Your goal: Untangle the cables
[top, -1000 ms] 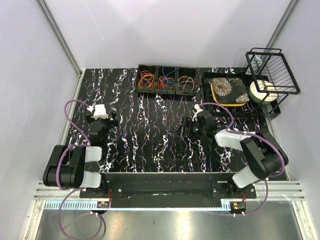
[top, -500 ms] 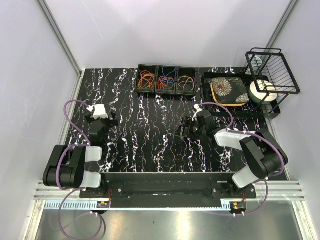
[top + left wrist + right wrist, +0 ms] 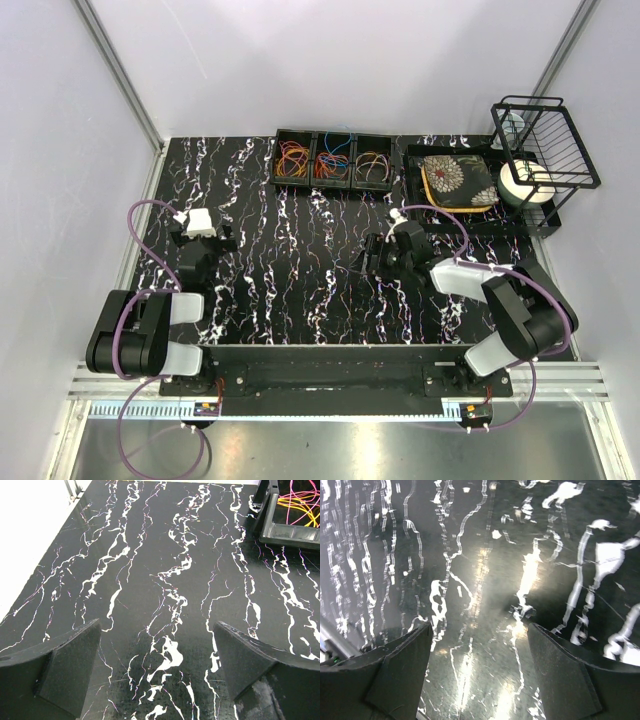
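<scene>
Left gripper and right gripper gape apart, empty. Grabbing blindly into the cables, top centre, could lift several loops together.

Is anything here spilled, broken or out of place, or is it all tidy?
Nothing much. The cables lie bunched in the three-part black bin at the far edge; only a blue loop seems to poke over its back rim. The left gripper and right gripper are open and empty.

Coloured cables lie looped in three bins.
</scene>
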You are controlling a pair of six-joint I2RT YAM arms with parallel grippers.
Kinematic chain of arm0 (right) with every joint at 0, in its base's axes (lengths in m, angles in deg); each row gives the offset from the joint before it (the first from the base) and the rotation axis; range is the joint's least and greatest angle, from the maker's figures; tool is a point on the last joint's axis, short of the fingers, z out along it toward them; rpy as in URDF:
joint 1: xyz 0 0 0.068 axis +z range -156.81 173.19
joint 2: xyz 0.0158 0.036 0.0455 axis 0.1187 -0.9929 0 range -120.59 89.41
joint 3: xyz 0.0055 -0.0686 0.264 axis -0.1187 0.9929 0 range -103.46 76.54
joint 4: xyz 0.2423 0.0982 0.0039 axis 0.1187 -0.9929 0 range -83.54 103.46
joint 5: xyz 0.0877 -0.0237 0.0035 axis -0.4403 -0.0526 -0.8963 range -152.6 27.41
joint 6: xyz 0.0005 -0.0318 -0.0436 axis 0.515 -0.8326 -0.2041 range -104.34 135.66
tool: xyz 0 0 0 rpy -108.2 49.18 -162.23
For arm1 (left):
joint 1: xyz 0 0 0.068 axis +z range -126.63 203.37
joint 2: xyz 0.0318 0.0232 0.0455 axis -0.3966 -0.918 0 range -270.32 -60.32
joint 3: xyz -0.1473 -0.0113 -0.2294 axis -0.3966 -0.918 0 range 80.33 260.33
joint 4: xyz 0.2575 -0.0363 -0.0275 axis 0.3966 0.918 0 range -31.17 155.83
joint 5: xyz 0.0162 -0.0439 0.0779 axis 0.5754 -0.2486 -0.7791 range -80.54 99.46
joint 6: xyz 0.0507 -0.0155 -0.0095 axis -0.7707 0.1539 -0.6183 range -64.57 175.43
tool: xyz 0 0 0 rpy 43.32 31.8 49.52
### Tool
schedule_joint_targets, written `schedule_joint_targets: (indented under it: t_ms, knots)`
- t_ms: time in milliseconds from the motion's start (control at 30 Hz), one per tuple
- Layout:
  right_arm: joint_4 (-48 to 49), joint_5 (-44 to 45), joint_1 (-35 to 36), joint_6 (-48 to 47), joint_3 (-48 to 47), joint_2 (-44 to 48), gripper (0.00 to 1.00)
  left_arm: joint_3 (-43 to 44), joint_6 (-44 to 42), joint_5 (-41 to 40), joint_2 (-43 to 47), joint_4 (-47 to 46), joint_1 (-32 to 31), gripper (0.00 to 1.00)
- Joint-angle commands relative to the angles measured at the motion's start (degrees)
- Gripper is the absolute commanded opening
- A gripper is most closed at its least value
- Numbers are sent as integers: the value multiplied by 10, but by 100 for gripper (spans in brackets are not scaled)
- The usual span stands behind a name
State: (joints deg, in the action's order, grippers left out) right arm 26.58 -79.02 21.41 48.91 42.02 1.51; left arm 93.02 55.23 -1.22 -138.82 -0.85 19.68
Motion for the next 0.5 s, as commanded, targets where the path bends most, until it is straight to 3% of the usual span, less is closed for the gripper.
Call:
schedule_joint_targets:
  t_ms: [0,133,167,367,400,467]
  knots:
    - [-61,59,2,-21,-12,63,83,4,-4,7,-2,-43,2,99]
    - [-161,187,2,-56,-53,155,86,5,-4,6,-2,-44,2,99]
    - [-167,208,2,-74,-61,190,99,5,-4,6,-2,-43,2,99]
    - [-136,442,2,-100,-78,254,100,5,-4,6,-1,-43,2,99]
    - [-130,499,2,-122,-77,261,100,5,-4,6,-1,-43,2,99]
    - [-95,505,2,-237,-51,286,100,4,-4,6,-2,-42,2,99]
